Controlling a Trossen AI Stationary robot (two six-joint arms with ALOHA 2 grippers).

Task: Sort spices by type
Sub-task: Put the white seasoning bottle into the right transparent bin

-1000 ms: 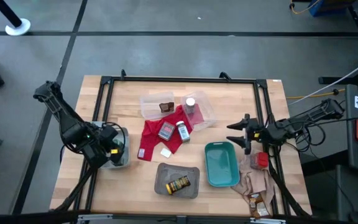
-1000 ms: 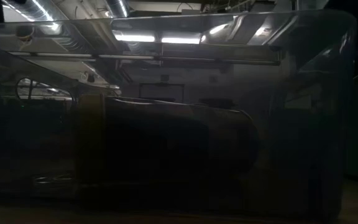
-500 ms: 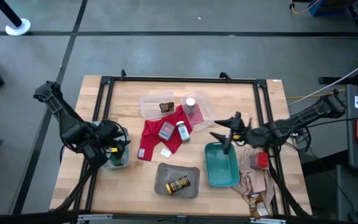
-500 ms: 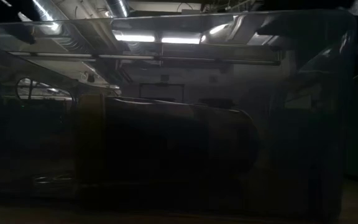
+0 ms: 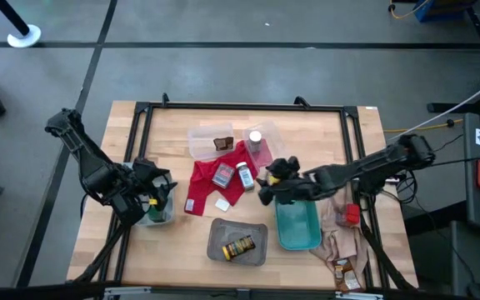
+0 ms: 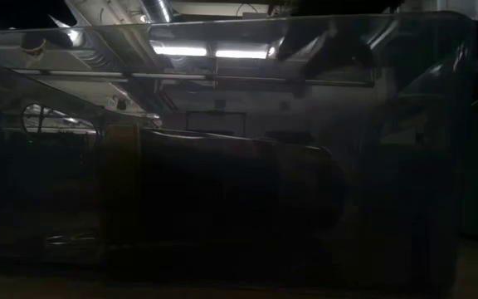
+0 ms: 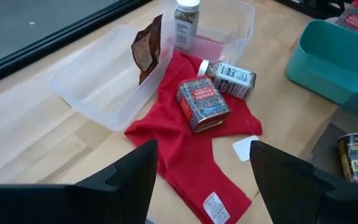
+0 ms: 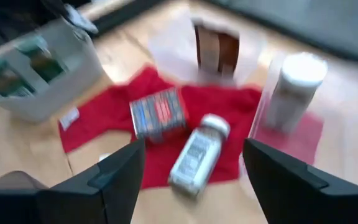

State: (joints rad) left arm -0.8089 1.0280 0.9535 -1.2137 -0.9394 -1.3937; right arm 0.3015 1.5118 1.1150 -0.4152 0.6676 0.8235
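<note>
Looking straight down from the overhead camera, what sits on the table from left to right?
Small grey bin under the left end effector → red cloth → red tin → white-capped clear bottle → teal tray → beige cloth.

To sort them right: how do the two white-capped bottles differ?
One white-capped bottle lies on its side on the red cloth; the other bottle stands upright inside a clear tray. The lying one shows a pale printed label; the standing one shows dark spice. Both have white caps.

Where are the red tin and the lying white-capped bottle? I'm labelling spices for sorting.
red tin (image 7: 202, 102), left wrist view, on its printed top face.
white-capped bottle (image 7: 229, 71), left wrist view, on its label.
</note>
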